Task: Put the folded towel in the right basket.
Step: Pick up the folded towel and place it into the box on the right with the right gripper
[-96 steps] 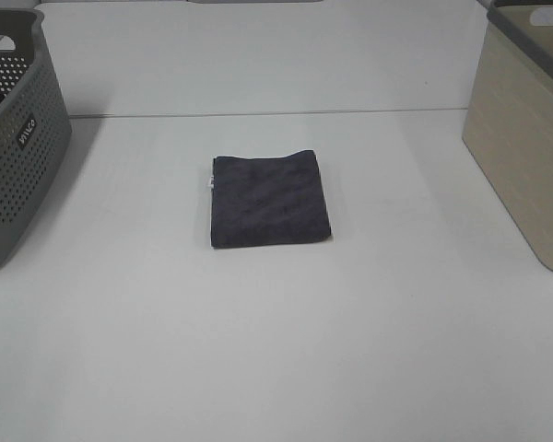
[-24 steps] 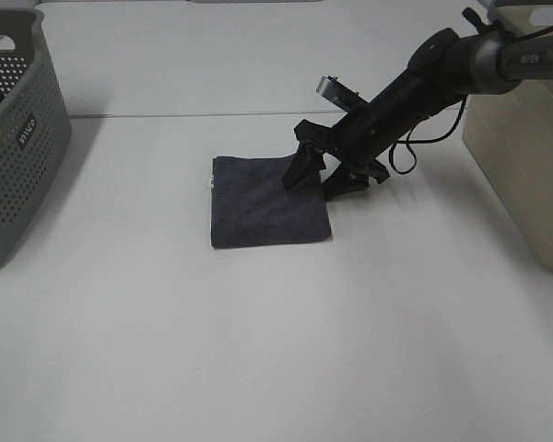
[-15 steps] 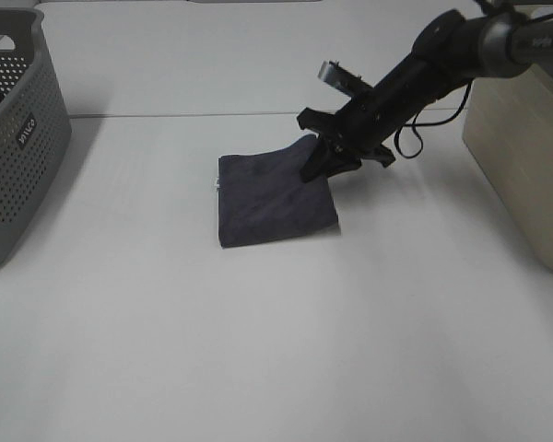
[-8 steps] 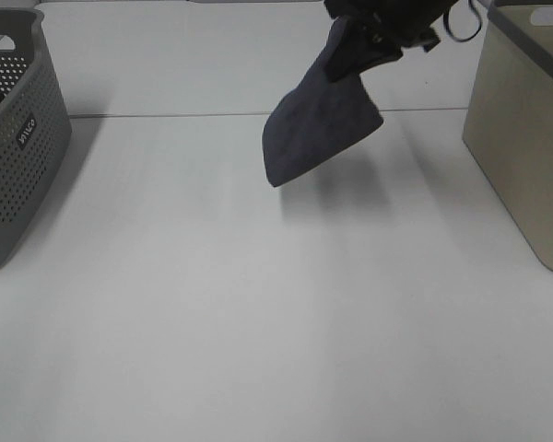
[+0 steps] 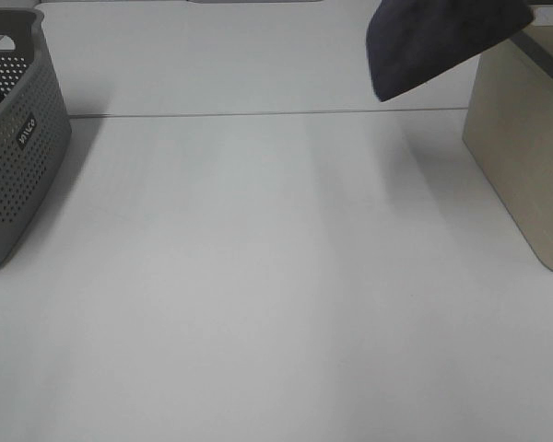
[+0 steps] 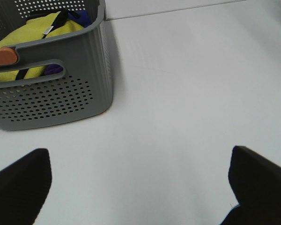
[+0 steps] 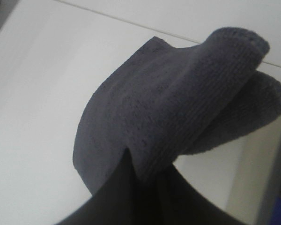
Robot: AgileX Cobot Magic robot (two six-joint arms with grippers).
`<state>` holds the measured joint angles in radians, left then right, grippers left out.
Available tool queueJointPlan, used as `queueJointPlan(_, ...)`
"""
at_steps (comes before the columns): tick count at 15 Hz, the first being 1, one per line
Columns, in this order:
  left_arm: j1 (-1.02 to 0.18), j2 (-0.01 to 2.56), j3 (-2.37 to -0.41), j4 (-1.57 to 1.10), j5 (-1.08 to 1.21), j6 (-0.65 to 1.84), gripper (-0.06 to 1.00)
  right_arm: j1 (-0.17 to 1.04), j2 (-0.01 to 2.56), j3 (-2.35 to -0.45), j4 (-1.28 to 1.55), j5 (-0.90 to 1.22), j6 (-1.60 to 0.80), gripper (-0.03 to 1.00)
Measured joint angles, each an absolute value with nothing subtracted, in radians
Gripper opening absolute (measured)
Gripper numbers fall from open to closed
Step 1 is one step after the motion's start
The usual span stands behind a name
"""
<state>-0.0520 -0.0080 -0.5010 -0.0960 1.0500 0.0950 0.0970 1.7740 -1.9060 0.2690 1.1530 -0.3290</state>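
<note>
**High camera.** The dark grey-blue folded towel (image 5: 438, 41) hangs in the air at the top right, well clear of the white table (image 5: 258, 276). One corner droops downward. Its upper part runs out of the picture, so the claw carrying it is not seen here. The towel is just beside the top rim of the beige right basket (image 5: 525, 157) and is not yet inside it. We judge it is held this high so that it clears the basket's tall wall. A grey perforated basket (image 5: 18, 138) sits at the far left.

**Left wrist camera.** The left gripper (image 6: 140, 187) hovers above bare table. Its two dark fingers (image 6: 21, 183) are spread wide with nothing between them. The grey perforated basket nearby holds a yellow garment (image 6: 42, 33). We judge this arm is parked aside because the delivery is on the other arm's side.

**Right wrist camera.** The right gripper (image 7: 140, 187) is clamped on one edge of the folded towel. The cloth bunches where it is pinched, and the layers fan out beyond that point. Because it is gripped by one edge, the rest hangs free, which suits a drop into the basket. A sliver at the frame's edge may be the basket's rim, but we cannot tell for sure.
</note>
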Motion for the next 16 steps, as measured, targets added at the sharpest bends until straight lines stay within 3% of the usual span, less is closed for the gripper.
queueJointPlan(4,-0.052,-0.008,-0.501,-0.096,1.050,0.095,0.98,-0.134,1.726,-1.906,0.272,1.154,-0.304,0.06)
queueJointPlan(7,-0.052,-0.008,-0.501,-0.096,1.050,0.095,0.98,-0.232,1.727,-1.869,0.268,1.116,-0.288,0.06)
queueJointPlan(14,-0.052,-0.008,-0.501,-0.096,1.050,0.095,0.98,-0.268,1.894,-1.789,0.184,1.020,-0.212,0.06)
queueJointPlan(16,-0.052,-0.008,-0.501,-0.096,1.050,0.095,0.98,-0.268,1.933,-1.789,0.181,1.015,-0.199,0.13)
